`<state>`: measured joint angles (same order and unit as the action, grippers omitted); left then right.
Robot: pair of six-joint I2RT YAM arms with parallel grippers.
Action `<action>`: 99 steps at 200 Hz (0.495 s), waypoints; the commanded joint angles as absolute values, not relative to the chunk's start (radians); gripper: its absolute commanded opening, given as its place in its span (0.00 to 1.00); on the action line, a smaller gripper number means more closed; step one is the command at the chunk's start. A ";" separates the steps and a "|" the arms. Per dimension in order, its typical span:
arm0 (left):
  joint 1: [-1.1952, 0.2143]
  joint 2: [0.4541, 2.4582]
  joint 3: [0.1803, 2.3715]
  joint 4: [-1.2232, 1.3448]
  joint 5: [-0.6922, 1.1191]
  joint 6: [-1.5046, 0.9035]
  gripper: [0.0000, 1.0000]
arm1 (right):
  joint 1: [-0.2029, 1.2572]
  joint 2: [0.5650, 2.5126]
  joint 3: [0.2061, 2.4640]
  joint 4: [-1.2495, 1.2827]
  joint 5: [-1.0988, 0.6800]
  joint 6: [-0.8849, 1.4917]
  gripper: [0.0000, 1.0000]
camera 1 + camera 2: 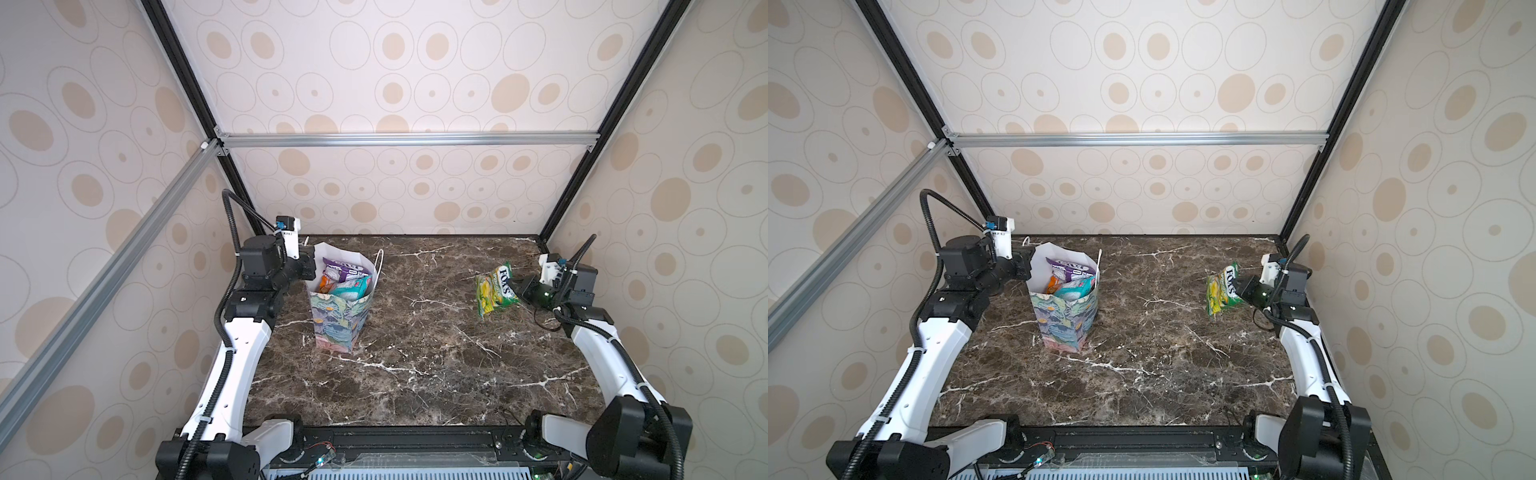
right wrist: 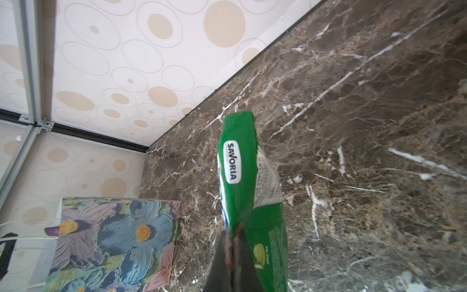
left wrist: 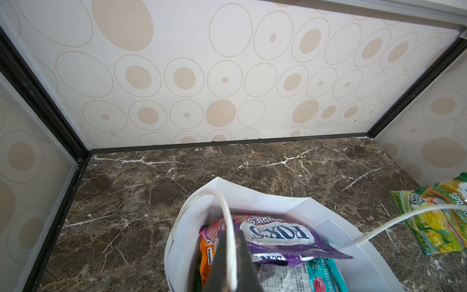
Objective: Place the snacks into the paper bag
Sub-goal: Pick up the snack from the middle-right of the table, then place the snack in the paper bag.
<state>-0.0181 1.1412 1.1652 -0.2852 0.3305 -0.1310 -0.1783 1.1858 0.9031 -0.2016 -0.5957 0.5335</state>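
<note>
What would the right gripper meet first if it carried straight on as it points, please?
Beyond its green packet, probably bare table near the far corner, missing the bag; depth unclear.

The packet (image 1: 496,291) is glossy crinkled plastic, the paper bag (image 1: 336,320) matt, the tabletop (image 1: 436,365) polished marble-look.

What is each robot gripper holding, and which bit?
The right gripper pinches the green snack packet by one edge. The left gripper pinches the paper bag at its top rim, by the cord handle.
</note>
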 commanded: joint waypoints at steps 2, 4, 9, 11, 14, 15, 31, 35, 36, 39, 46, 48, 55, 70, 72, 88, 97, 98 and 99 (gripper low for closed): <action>-0.019 1.136 1.179 -0.292 0.328 -0.121 0.00 | -0.115 1.145 0.984 -0.234 -0.596 0.509 0.00; -0.019 1.135 1.179 -0.292 0.325 -0.122 0.00 | -0.107 1.143 0.991 -0.241 -0.591 0.503 0.00; -0.019 1.133 1.177 -0.291 0.322 -0.123 0.00 | -0.084 1.139 1.013 -0.257 -0.580 0.489 0.00; -0.019 1.131 1.177 -0.289 0.320 -0.123 0.01 | -0.075 1.137 1.023 -0.262 -0.575 0.481 0.00; -0.019 1.131 1.175 -0.289 0.319 -0.122 0.01 | -0.062 1.135 1.035 -0.273 -0.568 0.473 0.00; -0.018 1.130 1.174 -0.288 0.318 -0.121 0.01 | -0.057 1.135 1.039 -0.276 -0.566 0.472 0.00; -0.018 1.126 1.172 -0.287 0.311 -0.121 0.01 | 0.010 1.132 1.106 -0.305 -0.540 0.442 0.00; -0.019 1.126 1.172 -0.286 0.311 -0.121 0.01 | 0.025 1.132 1.124 -0.311 -0.537 0.436 0.00; -0.019 1.126 1.172 -0.287 0.310 -0.121 0.01 | 0.028 1.132 1.127 -0.313 -0.537 0.434 0.00; -0.018 1.126 1.172 -0.285 0.310 -0.121 0.01 | 0.042 1.131 1.143 -0.318 -0.534 0.432 0.00; -0.018 1.126 1.172 -0.286 0.308 -0.121 0.01 | 0.068 1.132 1.174 -0.324 -0.527 0.424 0.00; -0.019 1.127 1.172 -0.286 0.308 -0.121 0.01 | 0.075 1.132 1.184 -0.327 -0.525 0.422 0.00; -0.019 1.129 1.173 -0.286 0.308 -0.121 0.01 | 0.101 1.136 1.216 -0.330 -0.524 0.416 0.00; -0.018 1.129 1.173 -0.287 0.305 -0.121 0.01 | 0.160 1.156 1.295 -0.341 -0.531 0.400 0.00; -0.018 1.129 1.173 -0.288 0.305 -0.121 0.01 | 0.170 1.160 1.307 -0.344 -0.531 0.397 0.00; -0.018 1.129 1.174 -0.288 0.292 -0.123 0.01 | 0.248 1.202 1.411 -0.374 -0.529 0.361 0.00; -0.018 1.129 1.174 -0.289 0.282 -0.124 0.00 | 0.302 1.231 1.469 -0.388 -0.518 0.344 0.00; -0.018 1.128 1.174 -0.289 0.282 -0.124 0.00 | 0.308 1.234 1.475 -0.389 -0.517 0.342 0.00; -0.018 1.129 1.174 -0.288 0.280 -0.124 0.00 | 0.315 1.238 1.479 -0.390 -0.515 0.339 0.00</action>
